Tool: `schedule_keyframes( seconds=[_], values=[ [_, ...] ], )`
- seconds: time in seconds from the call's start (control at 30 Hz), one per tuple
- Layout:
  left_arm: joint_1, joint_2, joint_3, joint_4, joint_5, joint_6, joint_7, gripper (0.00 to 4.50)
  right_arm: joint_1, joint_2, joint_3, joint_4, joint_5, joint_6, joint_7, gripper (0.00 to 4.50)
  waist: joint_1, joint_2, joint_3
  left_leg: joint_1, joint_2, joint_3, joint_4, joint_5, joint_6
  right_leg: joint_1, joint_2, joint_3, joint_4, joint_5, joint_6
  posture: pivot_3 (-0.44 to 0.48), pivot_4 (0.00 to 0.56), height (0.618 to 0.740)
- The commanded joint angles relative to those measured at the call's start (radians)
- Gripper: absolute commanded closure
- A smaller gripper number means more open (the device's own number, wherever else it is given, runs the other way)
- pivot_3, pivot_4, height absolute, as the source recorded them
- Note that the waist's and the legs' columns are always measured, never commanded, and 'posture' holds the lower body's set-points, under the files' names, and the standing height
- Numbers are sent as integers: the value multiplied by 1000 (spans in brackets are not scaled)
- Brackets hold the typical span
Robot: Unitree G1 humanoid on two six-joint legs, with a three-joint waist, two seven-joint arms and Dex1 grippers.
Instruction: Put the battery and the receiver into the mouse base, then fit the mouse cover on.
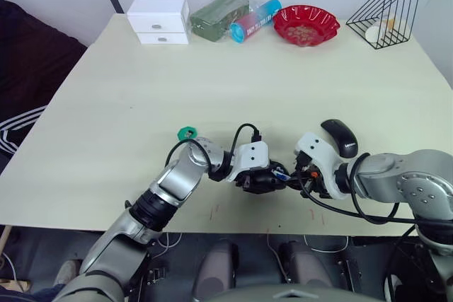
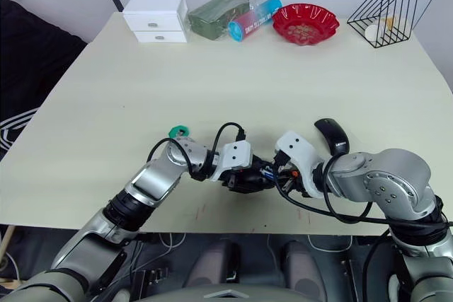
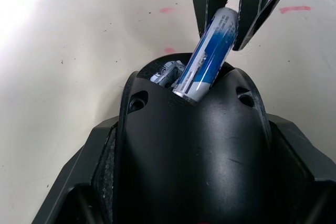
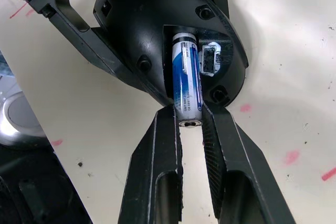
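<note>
both claws clamp: left gripper [image 1: 263, 180] steadies mouse base [image 3: 191, 145], right gripper [image 4: 190, 116] pinches the light, slick battery [image 4: 187, 85] by its end.

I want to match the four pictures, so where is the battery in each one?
Left eye: battery between the two wrists, near the table's front edge.
Right eye: same spot.
Left wrist: upper middle, held by the right pincer.
Right wrist: centre.
Shared landmark: the mouse base.

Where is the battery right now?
The battery is pinched between the right claw's fingers, its far end angled into the mouse base, which the left claw holds near the table's front edge.
</note>
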Motion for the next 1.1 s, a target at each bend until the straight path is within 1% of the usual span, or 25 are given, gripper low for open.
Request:
schedule_keyframes(
  seconds=[0.03, 0.1, 0.17, 0.23, 0.27, 0.3, 0.33, 0.37, 0.4, 0.53, 0.67, 0.8, 0.93, 0.97, 1.0, 1.07, 1.1],
  values=[
    [26, -4, -34, 18, 22, 24, 6, 1543, -12, 14, 6, 14, 35, 6, -53, 4457, 0, 0, 0, 0, 0, 0, 0, 0, 0, 0, 0, 0, 0, 0, 0, 0, 150, 740],
    [27, -3, -35, 20, 25, 21, 6, 1543, -16, 15, 6, 17, 49, 6, -67, 4457, 0, -1, -1, 0, 0, 0, 0, 0, 0, 0, 0, 0, 0, 0, 0, 0, 150, 740],
    [25, -5, -34, 21, 25, 22, 7, 1543, -17, 20, 2, 20, 68, 6, -73, 3399, 0, -1, -1, 0, 0, 0, 0, 0, 0, 0, 0, 0, 0, 0, 0, 0, 150, 740],
    [24, -6, -33, 22, 24, 23, 8, 1543, -16, 28, -5, 25, 89, 6, -80, 2694, 0, -1, -2, 0, 0, 0, 0, 0, 0, 0, 0, 0, 0, 0, 0, 0, 150, 740],
    [24, -6, -33, 23, 25, 22, 8, 1543, -16, 31, -8, 26, 97, 6, -84, 2206, -1, -1, -2, 0, 0, 0, 0, 0, 0, 0, 0, 0, 0, 0, 0, 0, 150, 740],
    [24, -6, -33, 23, 25, 21, 8, 1543, -18, 30, -7, 25, 106, 6, -82, 1862, -1, -1, -3, 0, 0, 0, 0, 0, 0, 0, 0, 0, 0, 0, 0, 0, 150, 740],
    [25, -6, -34, 23, 26, 20, 9, 1543, -18, 31, -8, 25, 116, 6, -82, 1295, -1, -1, -4, 0, 0, 0, 0, 0, 0, 0, 0, 0, 0, 0, 0, 0, 150, 740],
    [24, -7, -34, 23, 27, 20, 9, 1543, -17, 31, -9, 26, 125, 6, -83, 572, -1, -2, -4, 0, 0, 0, 0, 0, 0, 0, 0, 0, 0, 0, 0, 0, 150, 740],
    [24, -7, -35, 23, 27, 20, 9, 1543, -16, 31, -12, 27, 130, 6, -86, 460, -1, -1, -4, 0, 0, 0, 0, 0, 0, 0, 0, 0, 0, 0, 0, 0, 150, 740],
    [25, -9, -36, 21, 25, 22, 7, 1543, -23, -2, -37, 20, 152, 6, -72, 460, 0, -2, -4, 0, 1, 0, 0, 0, 0, 0, 0, 0, 0, 0, 0, 0, 150, 740],
    [25, -12, -35, 22, 25, 23, 8, 1543, -19, -44, -62, -22, 153, -14, -4, 460, 2, -2, -4, -1, 0, 0, 0, 0, 0, 0, -1, 0, -2, 0, 0, 0, 150, 740],
    [22, -15, -34, 26, 25, 22, 7, 1543, 5, -120, -45, -80, 98, -101, 85, 460, 2, -1, -4, -1, 0, -1, 0, 0, 0, 0, -1, -1, -2, 0, 0, 0, 150, 740],
    [13, -15, -34, 33, 25, 23, 3, 1543, 75, -189, -56, -102, 10, -240, 174, 460, 3, -2, -4, -2, 0, -1, 0, 0, 0, 0, -1, -1, -2, 0, 0, 0, 150, 740],
    [15, -14, -34, 31, 25, 23, 2, 1543, 102, -197, -59, -101, -21, -286, 189, 844, 3, -2, -4, -2, 0, -1, 0, 0, 0, 0, -1, -1, -3, 0, 0, 0, 150, 740],
    [17, -13, -35, 28, 25, 24, 1, 1543, 132, -196, -65, -99, -47, -337, 208, 957, 2, -2, -4, -2, 0, -1, 0, 0, 0, 0, -1, -1, -3, 0, 0, 0, 150, 740],
    [20, -11, -36, 26, 25, 26, -1, 1543, 200, -203, -63, -98, -128, -504, 304, 1591, 3, -2, -4, -2, 0, -1, 0, 0, 0, 0, -1, -1, -3, 0, 0, 0, 150, 740],
    [20, -11, -37, 27, 25, 27, -1, 1543, 223, -198, -65, -95, -156, -571, 343, 2080, 3, -2, -4, -2, 0, -1, 0, 0, 0, 0, -1, -1, -3, 0, 0, 0, 150, 740]
  ],
)
